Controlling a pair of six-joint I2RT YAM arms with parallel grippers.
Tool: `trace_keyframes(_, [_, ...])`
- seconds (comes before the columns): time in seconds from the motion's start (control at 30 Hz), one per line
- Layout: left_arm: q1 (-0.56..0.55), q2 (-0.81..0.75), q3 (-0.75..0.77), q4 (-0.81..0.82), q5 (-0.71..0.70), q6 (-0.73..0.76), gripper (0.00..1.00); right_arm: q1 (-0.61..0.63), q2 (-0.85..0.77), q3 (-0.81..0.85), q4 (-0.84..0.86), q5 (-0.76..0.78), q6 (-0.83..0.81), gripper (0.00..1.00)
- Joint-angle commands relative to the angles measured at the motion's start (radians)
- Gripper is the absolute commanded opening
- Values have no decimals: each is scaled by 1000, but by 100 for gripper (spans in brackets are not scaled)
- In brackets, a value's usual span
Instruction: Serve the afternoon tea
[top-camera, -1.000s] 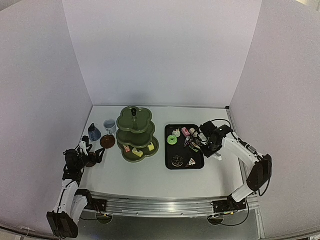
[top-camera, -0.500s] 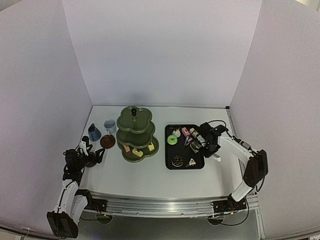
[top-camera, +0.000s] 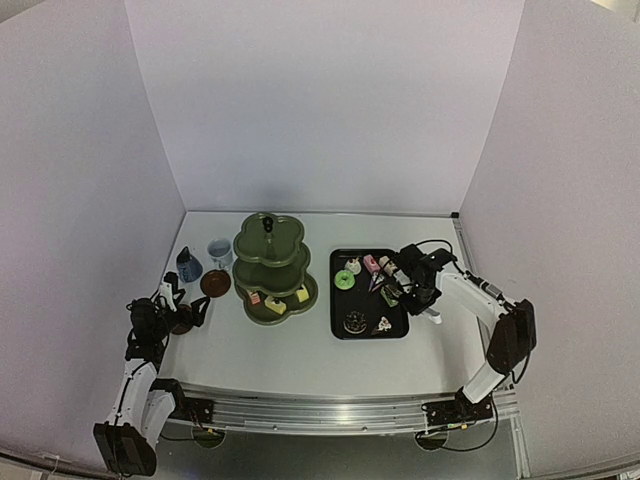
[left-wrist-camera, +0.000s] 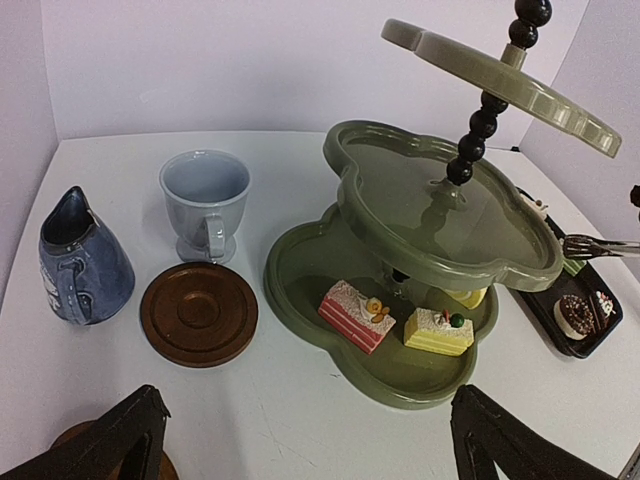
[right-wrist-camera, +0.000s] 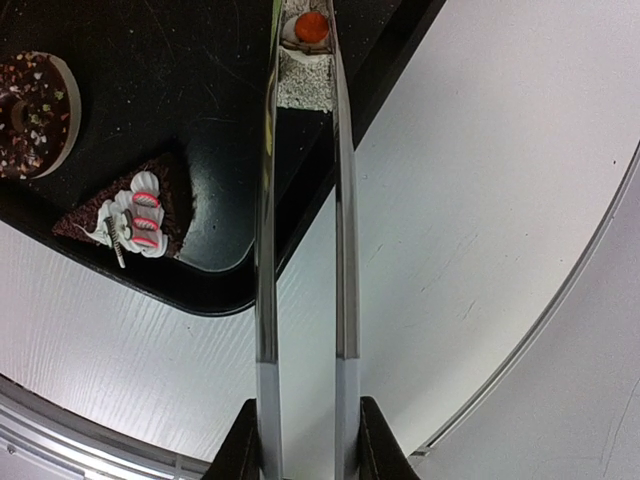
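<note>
The olive-green three-tier stand (top-camera: 268, 265) stands left of centre; its bottom tier (left-wrist-camera: 330, 260) holds a pink cake (left-wrist-camera: 357, 312) and a yellow cake (left-wrist-camera: 438, 330). A dark-blue jug (left-wrist-camera: 80, 265), a pale cup (left-wrist-camera: 205, 200) and a brown saucer (left-wrist-camera: 198, 312) sit to its left. My left gripper (left-wrist-camera: 305, 445) is open beside a second brown saucer (top-camera: 180, 320). My right gripper (right-wrist-camera: 305, 435) is shut on the tongs (right-wrist-camera: 305, 250), whose tips are empty over the black tray (top-camera: 368, 300).
The tray also holds a chocolate ring (right-wrist-camera: 35, 100), a chocolate wedge (right-wrist-camera: 135, 210), and green and pink cakes (top-camera: 345, 280). White walls close in on three sides. A metal rail (top-camera: 320, 405) runs along the near table edge.
My right gripper with the tongs has shifted slightly left over the tray's right edge. The left arm has not moved.
</note>
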Motion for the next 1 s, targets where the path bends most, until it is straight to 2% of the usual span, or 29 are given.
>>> trace_keyframes(0.0, [6, -7, 0, 18, 16, 20, 99, 0, -88, 77, -63, -27, 46, 7])
trace_keyframes(0.13, [5, -7, 9, -4, 28, 21, 99, 8, -133, 114, -89, -33, 87, 5])
trace_keyframes(0.27, [5, 8, 50, -70, 79, 112, 98, 45, -167, 151, -106, -33, 138, 5])
trace_keyframes(0.33, [3, 20, 83, -139, 172, 265, 97, 66, -176, 172, -111, -27, 153, 5])
trace_keyframes(0.43, [4, 58, 146, -325, 288, 636, 98, 96, -173, 204, -111, -20, 173, 5])
trace_keyframes(0.53, [3, 180, 232, -481, 285, 832, 99, 141, -151, 244, -111, -6, 197, 5])
trace_keyframes(0.6, [4, 311, 329, -598, 284, 891, 98, 178, -133, 267, -112, 16, 214, 5])
trace_keyframes(0.7, [3, 430, 442, -679, 321, 888, 96, 225, -108, 298, -111, 26, 239, 5])
trace_keyframes(0.8, [3, 497, 515, -646, 362, 811, 96, 257, -89, 307, -108, 17, 265, 5])
trace_keyframes(0.97, [4, 560, 596, -625, 395, 799, 95, 320, -60, 310, -32, -26, 341, 5])
